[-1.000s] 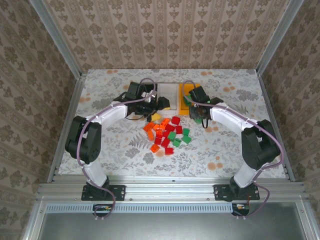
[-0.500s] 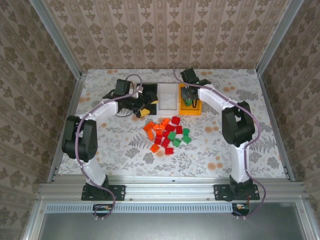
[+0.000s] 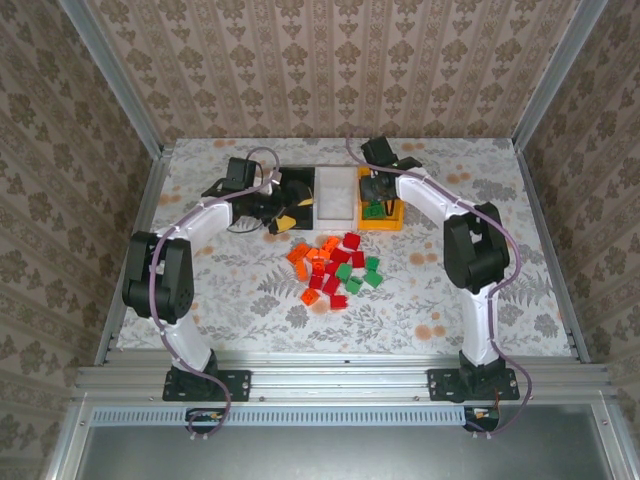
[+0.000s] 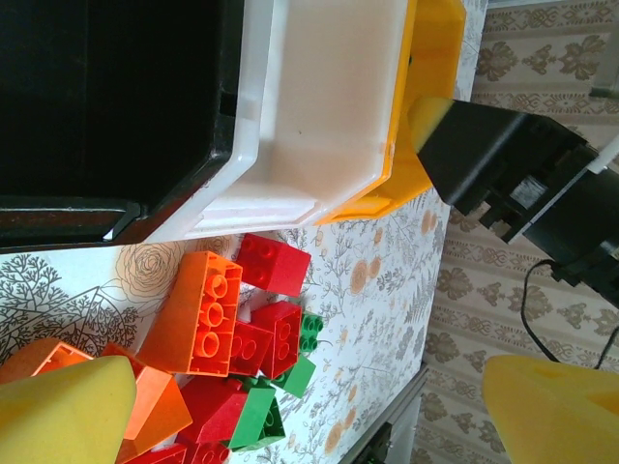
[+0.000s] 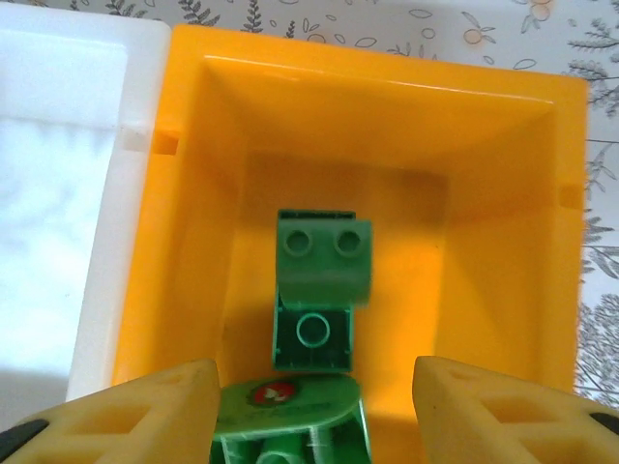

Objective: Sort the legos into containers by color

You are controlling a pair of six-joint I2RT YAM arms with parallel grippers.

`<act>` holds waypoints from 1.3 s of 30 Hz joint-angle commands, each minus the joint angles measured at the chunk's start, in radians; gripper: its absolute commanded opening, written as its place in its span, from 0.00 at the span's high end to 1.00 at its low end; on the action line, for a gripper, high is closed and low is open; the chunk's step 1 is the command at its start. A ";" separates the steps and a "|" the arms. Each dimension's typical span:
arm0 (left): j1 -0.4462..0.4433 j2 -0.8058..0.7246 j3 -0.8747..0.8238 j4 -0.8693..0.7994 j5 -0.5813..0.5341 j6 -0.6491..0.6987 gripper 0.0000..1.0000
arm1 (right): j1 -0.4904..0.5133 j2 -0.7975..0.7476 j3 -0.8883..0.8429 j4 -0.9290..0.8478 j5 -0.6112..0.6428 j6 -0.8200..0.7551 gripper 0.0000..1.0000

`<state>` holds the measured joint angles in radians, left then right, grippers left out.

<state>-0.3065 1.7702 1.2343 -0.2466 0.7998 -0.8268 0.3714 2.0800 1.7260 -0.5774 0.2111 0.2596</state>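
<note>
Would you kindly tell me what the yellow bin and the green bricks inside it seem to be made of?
Yellow bin: probably moulded plastic, smooth and slightly glossy, judging by its even colour and rounded corners. Green bricks: likely hard plastic, faintly shiny, with crisp moulded studs.

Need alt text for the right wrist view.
Looking straight down into a yellow-orange rectangular plastic bin holding several green plastic toy bricks, with the right gripper open, its yellow fingers at the bottom edge. A white plastic bin sits beside it on the left; floral tabletop shows beyond.
</note>
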 commanded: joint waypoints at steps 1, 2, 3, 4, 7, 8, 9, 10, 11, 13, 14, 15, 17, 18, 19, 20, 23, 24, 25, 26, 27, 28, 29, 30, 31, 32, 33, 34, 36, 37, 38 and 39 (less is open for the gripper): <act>0.011 -0.034 0.021 0.000 0.006 0.009 0.00 | 0.020 -0.118 -0.029 -0.014 0.031 -0.011 0.45; 0.016 -0.036 0.021 -0.002 0.004 0.008 0.00 | 0.033 -0.151 -0.058 -0.008 0.034 -0.006 0.46; 0.020 -0.039 0.021 -0.004 0.001 0.008 0.00 | 0.051 -0.181 -0.089 0.002 0.031 0.004 0.47; 0.027 -0.043 0.019 -0.008 -0.003 0.008 0.00 | 0.077 -0.223 -0.132 0.016 0.031 0.013 0.48; 0.063 -0.057 0.017 -0.022 -0.023 0.004 0.00 | 0.187 -0.324 -0.256 0.037 0.044 0.048 0.53; 0.083 -0.060 0.016 -0.026 -0.024 -0.001 0.00 | 0.229 -0.348 -0.296 0.037 0.037 0.067 0.54; 0.101 -0.061 0.014 -0.024 -0.025 -0.008 0.00 | 0.267 -0.364 -0.327 0.037 0.021 0.083 0.55; 0.124 -0.064 0.010 -0.017 -0.024 -0.014 0.00 | 0.315 -0.377 -0.360 0.036 0.005 0.101 0.55; 0.146 -0.067 0.006 -0.013 -0.023 -0.022 0.00 | 0.365 -0.383 -0.382 0.037 0.005 0.120 0.55; 0.186 -0.069 0.000 -0.005 -0.022 -0.031 0.00 | 0.456 -0.378 -0.404 0.018 0.009 0.158 0.55; 0.202 -0.069 -0.003 0.000 -0.021 -0.037 0.00 | 0.496 -0.370 -0.411 0.007 0.000 0.179 0.54; 0.217 -0.069 -0.005 0.005 -0.018 -0.043 0.00 | 0.528 -0.363 -0.416 0.001 -0.008 0.203 0.53; 0.237 -0.073 -0.013 0.020 -0.011 -0.056 0.00 | 0.585 -0.345 -0.435 0.019 -0.061 0.259 0.51; 0.239 -0.075 -0.013 0.025 -0.008 -0.061 0.00 | 0.605 -0.332 -0.442 0.033 -0.079 0.282 0.50; 0.239 -0.078 -0.014 0.028 -0.006 -0.062 0.00 | 0.627 -0.312 -0.440 0.036 -0.092 0.300 0.50; 0.237 -0.081 -0.014 0.028 -0.007 -0.060 0.00 | 0.646 -0.287 -0.431 0.034 -0.091 0.314 0.49; 0.234 -0.086 -0.014 0.027 -0.010 -0.057 0.00 | 0.679 -0.234 -0.426 0.058 -0.118 0.351 0.48; 0.234 -0.086 -0.014 0.027 -0.010 -0.057 0.00 | 0.689 -0.223 -0.426 0.074 -0.129 0.358 0.48; 0.234 -0.083 -0.015 0.026 -0.010 -0.057 0.00 | 0.697 -0.203 -0.415 0.068 -0.132 0.361 0.47; 0.233 -0.081 -0.015 0.027 -0.008 -0.060 0.00 | 0.702 -0.183 -0.402 0.053 -0.128 0.363 0.46; 0.232 -0.080 -0.016 0.030 -0.006 -0.062 0.00 | 0.703 -0.169 -0.394 0.047 -0.125 0.368 0.46; 0.230 -0.078 -0.017 0.034 -0.003 -0.066 0.00 | 0.704 -0.161 -0.392 0.047 -0.120 0.376 0.46; 0.229 -0.079 -0.018 0.037 -0.001 -0.069 0.00 | 0.704 -0.158 -0.392 0.047 -0.110 0.381 0.46; 0.227 -0.080 -0.018 0.040 -0.001 -0.070 0.00 | 0.704 -0.156 -0.392 0.047 -0.101 0.385 0.46; 0.225 -0.081 -0.020 0.041 -0.001 -0.071 0.00 | 0.703 -0.153 -0.387 0.019 -0.089 0.387 0.46; 0.224 -0.083 -0.019 0.042 0.001 -0.070 0.00 | 0.703 -0.147 -0.379 0.007 -0.082 0.386 0.46; 0.224 -0.084 -0.019 0.043 0.002 -0.072 0.00 | 0.703 -0.143 -0.375 0.002 -0.079 0.386 0.46; 0.222 -0.086 -0.019 0.044 0.004 -0.072 0.00 | 0.703 -0.139 -0.372 -0.002 -0.078 0.386 0.46; 0.221 -0.089 -0.018 0.046 0.004 -0.074 0.00 | 0.702 -0.125 -0.360 -0.009 -0.075 0.382 0.45; 0.220 -0.091 -0.019 0.046 0.004 -0.074 0.00 | 0.701 -0.116 -0.351 -0.014 -0.071 0.379 0.45; 0.218 -0.091 -0.019 0.046 0.006 -0.074 0.00 | 0.698 -0.103 -0.342 -0.015 -0.072 0.379 0.44; 0.219 -0.091 -0.019 0.047 0.006 -0.073 0.00 | 0.694 -0.092 -0.337 -0.010 -0.080 0.379 0.44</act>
<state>-0.0818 1.7123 1.2236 -0.2161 0.7883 -0.8906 1.0752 1.9514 1.3537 -0.5537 0.1085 0.6266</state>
